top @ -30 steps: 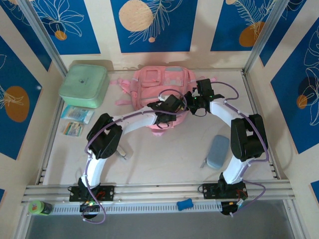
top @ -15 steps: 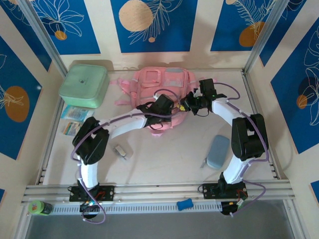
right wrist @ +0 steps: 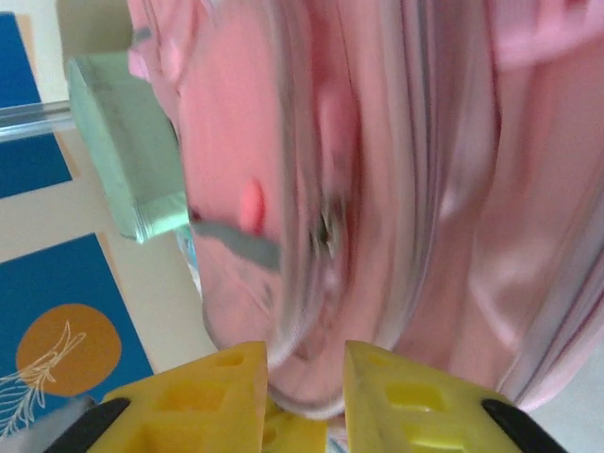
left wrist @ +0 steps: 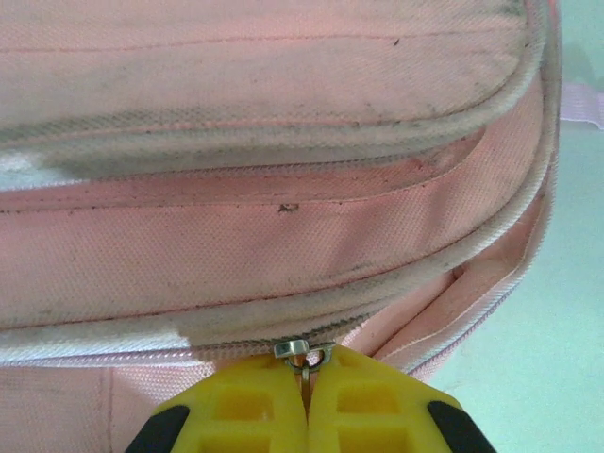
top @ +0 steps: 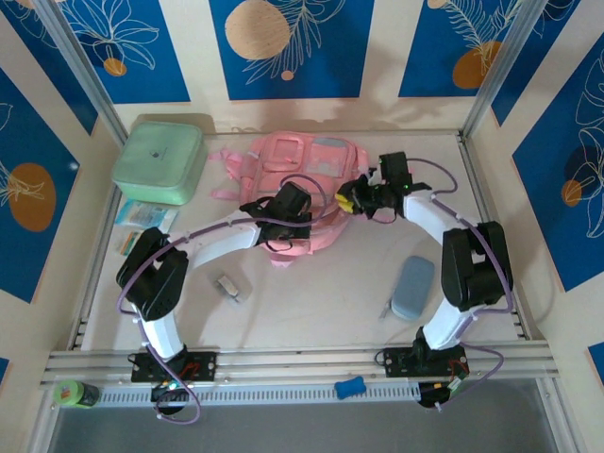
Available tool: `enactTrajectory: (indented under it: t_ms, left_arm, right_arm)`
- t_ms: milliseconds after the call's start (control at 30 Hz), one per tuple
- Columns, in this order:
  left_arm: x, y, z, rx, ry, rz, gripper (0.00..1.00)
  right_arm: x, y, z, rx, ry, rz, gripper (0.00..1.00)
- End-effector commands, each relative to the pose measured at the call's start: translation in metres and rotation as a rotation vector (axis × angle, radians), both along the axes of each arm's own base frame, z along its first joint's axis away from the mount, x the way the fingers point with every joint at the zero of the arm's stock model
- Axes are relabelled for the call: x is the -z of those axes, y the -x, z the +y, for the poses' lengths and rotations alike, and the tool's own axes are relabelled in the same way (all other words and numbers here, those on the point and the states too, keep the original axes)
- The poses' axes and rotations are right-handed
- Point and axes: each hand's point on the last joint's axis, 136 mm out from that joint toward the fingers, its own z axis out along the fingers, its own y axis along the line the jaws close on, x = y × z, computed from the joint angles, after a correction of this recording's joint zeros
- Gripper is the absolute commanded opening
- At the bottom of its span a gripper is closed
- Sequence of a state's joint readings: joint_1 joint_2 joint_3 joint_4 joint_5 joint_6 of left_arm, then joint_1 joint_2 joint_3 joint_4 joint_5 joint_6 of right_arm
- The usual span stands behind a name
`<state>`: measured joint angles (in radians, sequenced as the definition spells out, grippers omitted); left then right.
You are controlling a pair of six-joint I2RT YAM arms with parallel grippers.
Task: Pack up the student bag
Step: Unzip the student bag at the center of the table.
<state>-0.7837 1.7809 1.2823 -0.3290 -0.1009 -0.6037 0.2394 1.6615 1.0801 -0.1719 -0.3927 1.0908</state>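
The student bag (top: 307,165), pink with grey-blue trim, lies at the back middle of the table. My left gripper (top: 294,211) is at its near edge. In the left wrist view this gripper (left wrist: 304,377) has its yellow fingers (left wrist: 245,401) pressed together on the bag's small metal zipper pull (left wrist: 302,354), with the pink bag (left wrist: 283,236) right behind it. My right gripper (top: 345,200) is at the bag's right side. In the blurred right wrist view its fingers (right wrist: 203,396) stand apart, with a rounded edge of the bag (right wrist: 396,189) in the gap.
A mint-green box (top: 159,160) stands at the back left, with two small packets (top: 143,215) in front of it. A grey-blue pouch (top: 412,288) lies at the right and a small pale object (top: 227,286) left of centre. A blue item (top: 349,387) rests on the front rail.
My left arm has swung left, dragging the zipper pull and the bag's near edge with it. The right gripper's jaws have parted from shut. The bag has shifted slightly left.
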Motion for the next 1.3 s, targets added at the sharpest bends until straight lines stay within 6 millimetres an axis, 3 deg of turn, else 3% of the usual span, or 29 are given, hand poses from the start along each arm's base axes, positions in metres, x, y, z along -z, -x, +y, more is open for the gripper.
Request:
enactTrajectory:
  t_ms: [0, 133, 267, 367, 500, 633, 833, 1133, 1267]
  left_arm:
    - [-0.041, -0.007, -0.023, 0.034, 0.108, -0.072, 0.00]
    - [-0.041, -0.006, -0.027, 0.042, 0.122, -0.063, 0.00]
    - [-0.041, -0.004, -0.034, 0.074, 0.135, -0.051, 0.00]
    - [-0.041, -0.001, -0.034, 0.108, 0.102, -0.033, 0.00]
    - [-0.042, 0.002, -0.027, 0.134, 0.036, -0.025, 0.00]
    - [-0.046, 0.002, -0.020, 0.150, -0.031, -0.011, 0.00]
    - [-0.040, 0.005, 0.004, 0.176, -0.137, 0.023, 0.00]
    - [-0.010, 0.013, 0.072, 0.114, -0.194, 0.119, 0.00]
    - [-0.004, 0.020, 0.080, 0.117, -0.163, 0.126, 0.00]
  right_arm:
    - [-0.005, 0.018, 0.017, 0.011, -0.069, 0.021, 0.44]
    - [0.004, 0.018, 0.029, 0.025, -0.084, 0.064, 0.57]
    - [-0.007, -0.001, 0.040, 0.031, -0.114, -0.014, 0.58]
    - [-0.015, -0.012, 0.040, 0.037, -0.074, -0.058, 0.53]
    - [-0.002, -0.019, 0.038, 0.063, -0.016, -0.051, 0.49]
    - [0.009, -0.020, 0.040, 0.061, 0.001, -0.053, 0.31]
    - [0.014, -0.021, 0.019, 0.081, 0.056, -0.054, 0.02]
    - [-0.005, -0.036, -0.034, 0.097, 0.059, -0.083, 0.00]
    - [-0.019, -0.049, -0.052, 0.109, 0.041, -0.091, 0.00]
